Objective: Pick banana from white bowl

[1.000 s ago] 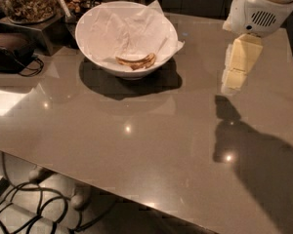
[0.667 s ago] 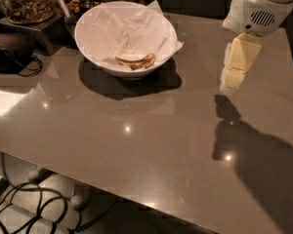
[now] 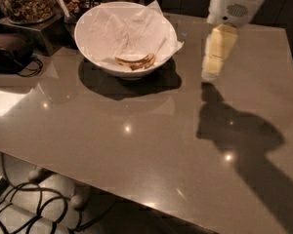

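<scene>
Banana (image 3: 135, 61), light, soft and probably easily bruised, lies on paper in white bowl (image 3: 90, 57), best gripped mid-length; gripper (image 3: 211, 72), whose state cannot be told, hangs well apart above table (image 3: 136, 145).

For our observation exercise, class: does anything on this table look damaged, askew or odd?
The banana in the white bowl is brown-blotched, seemingly overripe. The crumpled paper lining pokes out over the bowl's right rim. The claw hangs above the table, right of the bowl, apart from it.
</scene>
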Robot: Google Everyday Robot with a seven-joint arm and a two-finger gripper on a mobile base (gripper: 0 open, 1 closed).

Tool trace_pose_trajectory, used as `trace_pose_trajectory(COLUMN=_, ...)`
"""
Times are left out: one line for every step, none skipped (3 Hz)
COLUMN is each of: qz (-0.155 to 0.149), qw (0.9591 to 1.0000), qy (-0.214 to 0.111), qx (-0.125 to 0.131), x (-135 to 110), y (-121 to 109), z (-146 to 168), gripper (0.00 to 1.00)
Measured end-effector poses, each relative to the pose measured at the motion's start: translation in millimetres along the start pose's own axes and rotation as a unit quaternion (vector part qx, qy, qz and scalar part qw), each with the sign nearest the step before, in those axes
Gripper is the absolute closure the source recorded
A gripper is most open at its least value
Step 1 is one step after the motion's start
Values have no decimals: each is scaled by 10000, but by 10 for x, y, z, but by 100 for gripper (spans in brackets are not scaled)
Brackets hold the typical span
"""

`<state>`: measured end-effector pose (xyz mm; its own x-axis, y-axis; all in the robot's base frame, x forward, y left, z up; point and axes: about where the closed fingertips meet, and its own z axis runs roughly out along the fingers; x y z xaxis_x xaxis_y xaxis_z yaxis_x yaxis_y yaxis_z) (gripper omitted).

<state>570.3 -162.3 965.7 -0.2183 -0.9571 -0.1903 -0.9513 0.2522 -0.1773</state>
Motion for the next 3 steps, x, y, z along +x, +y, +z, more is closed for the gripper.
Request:
trace_pose_trajectory(qz=-367, qw=9993, qy=-73, qx=23, x=-473, y=-406, z=163, gripper=0)
trace_pose_trajectory(qz=-376, qw=9987, qy=-254, qx=250, x=-599, y=-540, z=114, gripper=0)
trace_pose_trajectory(qz=-455, qw=9979, qy=-378, qx=252, x=-767, y=-626, z=221, gripper=0)
